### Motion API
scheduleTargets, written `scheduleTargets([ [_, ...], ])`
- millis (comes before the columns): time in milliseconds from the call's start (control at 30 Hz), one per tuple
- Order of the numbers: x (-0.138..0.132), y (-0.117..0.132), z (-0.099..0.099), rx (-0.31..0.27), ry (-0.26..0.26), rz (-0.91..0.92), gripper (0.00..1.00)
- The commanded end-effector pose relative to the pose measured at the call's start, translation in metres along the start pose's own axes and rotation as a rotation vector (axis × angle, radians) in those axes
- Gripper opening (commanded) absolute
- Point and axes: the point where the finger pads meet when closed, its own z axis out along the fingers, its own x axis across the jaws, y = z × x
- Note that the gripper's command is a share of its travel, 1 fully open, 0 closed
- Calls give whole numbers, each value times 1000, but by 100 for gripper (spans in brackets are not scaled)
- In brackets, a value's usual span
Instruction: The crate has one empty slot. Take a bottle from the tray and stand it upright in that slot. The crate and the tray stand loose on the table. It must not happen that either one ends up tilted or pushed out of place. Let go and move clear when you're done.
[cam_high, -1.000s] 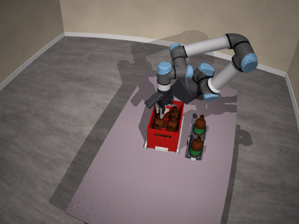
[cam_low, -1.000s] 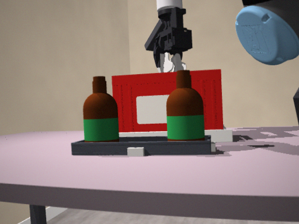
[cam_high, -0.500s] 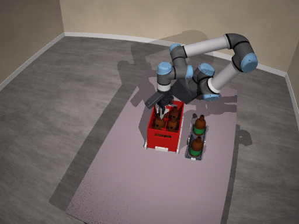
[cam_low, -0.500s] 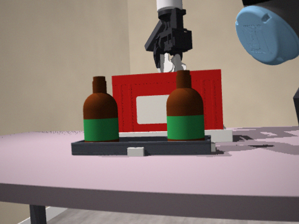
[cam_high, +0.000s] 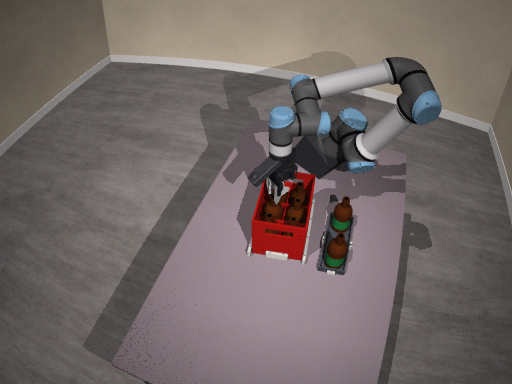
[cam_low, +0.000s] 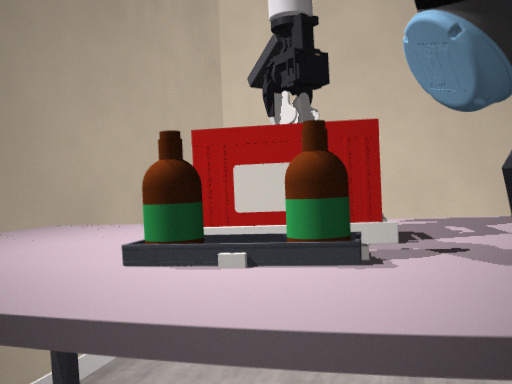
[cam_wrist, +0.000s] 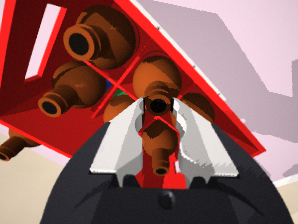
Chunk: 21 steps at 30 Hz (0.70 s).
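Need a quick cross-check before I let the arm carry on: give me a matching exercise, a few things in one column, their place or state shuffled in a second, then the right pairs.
Things:
1. claw
2. red crate
3. grey tray
4. bottle in the claw

Place or state:
A. holds two bottles with green labels
B. gripped by the neck, body down in a crate slot
C. shut, above the crate's back corner
D. beside the tray, bottles inside

Pairs: 1-C, 2-D, 3-A, 4-B
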Motion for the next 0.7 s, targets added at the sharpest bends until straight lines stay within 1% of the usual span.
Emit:
scheduleTargets([
  [0, 0, 0, 0, 1, 0, 0, 0],
  [633, 0, 0, 0, 1, 0, 0, 0],
  [667, 0, 0, 0, 1, 0, 0, 38],
])
